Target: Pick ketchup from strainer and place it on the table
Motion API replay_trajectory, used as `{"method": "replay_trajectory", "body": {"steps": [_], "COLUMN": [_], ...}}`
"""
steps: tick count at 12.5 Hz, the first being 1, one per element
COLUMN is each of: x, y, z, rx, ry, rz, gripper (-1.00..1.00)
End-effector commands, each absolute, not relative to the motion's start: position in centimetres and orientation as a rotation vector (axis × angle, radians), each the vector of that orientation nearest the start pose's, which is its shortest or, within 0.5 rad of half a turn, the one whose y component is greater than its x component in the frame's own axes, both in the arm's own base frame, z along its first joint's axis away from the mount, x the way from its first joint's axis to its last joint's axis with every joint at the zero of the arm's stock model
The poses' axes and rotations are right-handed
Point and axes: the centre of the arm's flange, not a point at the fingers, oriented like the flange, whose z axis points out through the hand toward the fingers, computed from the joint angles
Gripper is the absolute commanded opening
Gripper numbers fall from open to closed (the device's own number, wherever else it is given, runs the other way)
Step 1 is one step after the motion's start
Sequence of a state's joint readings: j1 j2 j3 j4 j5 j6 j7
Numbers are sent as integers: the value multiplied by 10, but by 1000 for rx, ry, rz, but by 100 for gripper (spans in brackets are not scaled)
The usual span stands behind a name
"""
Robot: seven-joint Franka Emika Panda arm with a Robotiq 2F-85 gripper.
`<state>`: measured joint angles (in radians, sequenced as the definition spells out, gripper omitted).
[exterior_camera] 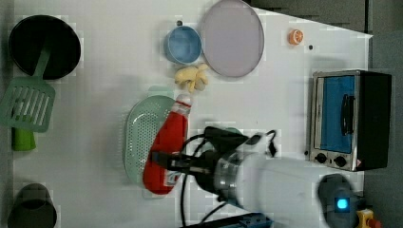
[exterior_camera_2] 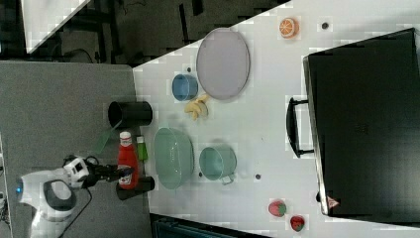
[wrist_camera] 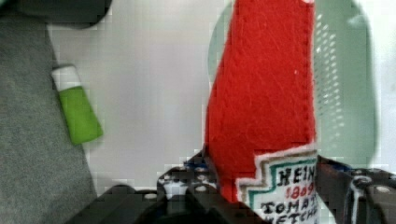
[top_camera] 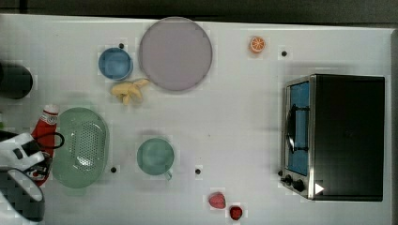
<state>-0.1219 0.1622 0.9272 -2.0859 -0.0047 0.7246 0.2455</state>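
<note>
Ketchup (wrist_camera: 261,93) clamped in gripper (wrist_camera: 261,196) (beside strainer (top_camera: 82,145)).

A grey panel stands beside the white table (exterior_camera_2: 267,124) on the right view's left. Beyond the table edge at the right view's top, dark frame legs (exterior_camera_2: 148,25) stand in shadow. Light is even.

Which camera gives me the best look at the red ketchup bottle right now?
The left view: the red felt ketchup bottle with white cap shows whole, gripper clamped at its label. Right view shows it small; top view partly hidden; wrist view cropped.
</note>
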Motion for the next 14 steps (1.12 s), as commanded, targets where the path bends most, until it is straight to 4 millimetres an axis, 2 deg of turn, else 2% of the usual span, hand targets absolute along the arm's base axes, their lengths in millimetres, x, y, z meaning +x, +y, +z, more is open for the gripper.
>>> {"method": "replay_trajectory", "body": {"steps": [1,4,7,11,14], "x": [471,521,560,588,587], "y": [339,273,192,78,13], "z": [418,450,462,453,434], "rx": [-2960,-2955,-2935,-2912,-2893], "ry": [358,448,569,772,930], "rz": [124,71,1,-15,28], "gripper": [21,21,21,21,21]}}
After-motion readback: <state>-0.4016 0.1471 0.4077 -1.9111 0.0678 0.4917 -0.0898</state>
